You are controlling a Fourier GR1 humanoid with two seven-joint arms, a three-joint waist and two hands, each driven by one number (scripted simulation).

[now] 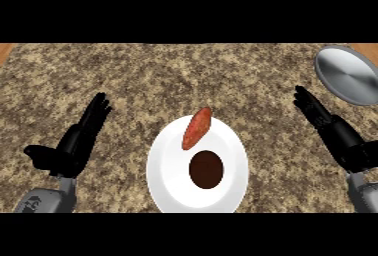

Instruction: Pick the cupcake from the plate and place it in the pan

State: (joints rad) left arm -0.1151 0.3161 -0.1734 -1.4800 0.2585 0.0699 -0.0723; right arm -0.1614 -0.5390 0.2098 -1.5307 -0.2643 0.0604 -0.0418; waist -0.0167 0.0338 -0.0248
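A white plate (166, 182) lies at the lower middle of the granite counter. On it sits a dark brown cupcake (206, 169), seen from above. An orange-red sausage-like piece (196, 129) lies across the plate's upper rim. The grey metal pan (347, 75) is at the upper right, partly cut by the edge. My left hand (77, 140) is open at the left of the plate, fingers straight and pointing up. My right hand (332, 132) is open at the right, between plate and pan, touching neither.
Speckled brown granite covers the counter. A strip of wooden surface shows at the top left corner and at the top right behind the pan.
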